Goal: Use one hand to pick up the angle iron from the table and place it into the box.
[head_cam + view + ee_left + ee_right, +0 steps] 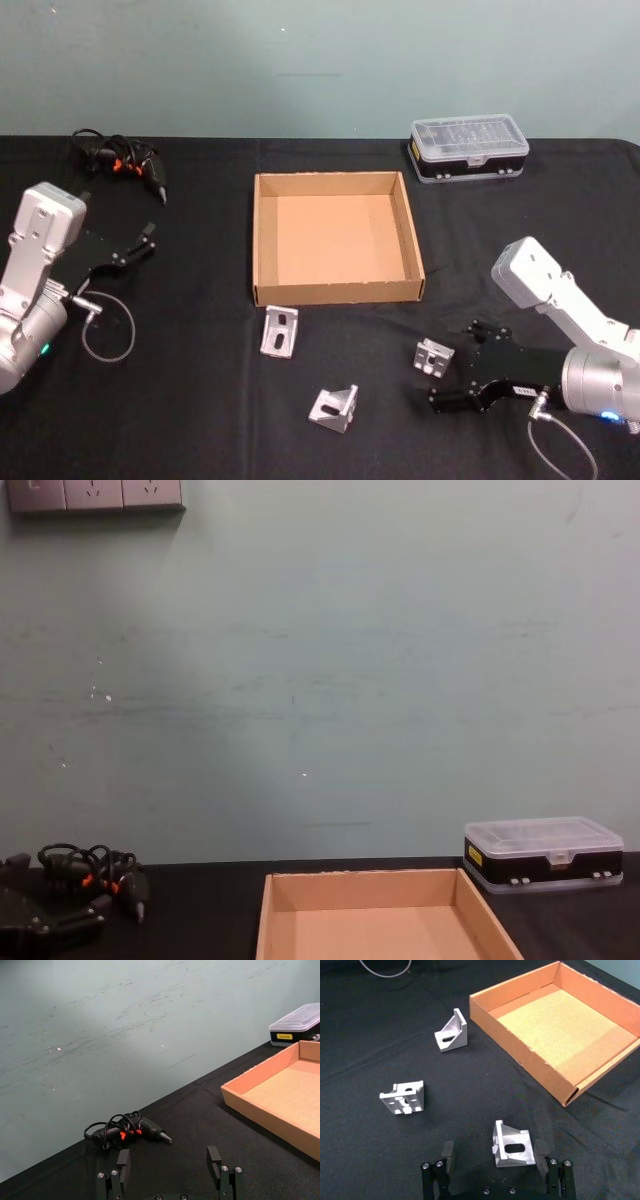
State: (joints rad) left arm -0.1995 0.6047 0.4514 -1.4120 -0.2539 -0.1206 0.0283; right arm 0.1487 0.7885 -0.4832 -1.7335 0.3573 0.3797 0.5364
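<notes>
Three silver angle irons lie on the black table (190, 410) in front of the tan box (335, 293): one (280, 331) near the box's front left corner, one (335, 408) closer to me, one (433, 356) to the right. My right gripper (455, 368) is low over the table and open. The right angle iron (514, 1146) sits between its fingers (540, 1151), near one finger; I cannot tell if they touch. The other two angle irons (452, 1035) (404, 1098) lie to its left, in front of the box (520, 1050). My left gripper (135, 250) is parked open at the table's left.
A black plastic case with a clear lid (469, 149) stands behind the box at the right. A black tool with a coiled cable (120, 160) lies at the back left, ahead of the left gripper (169, 1160). A grey cable loop (108, 330) hangs from the left arm.
</notes>
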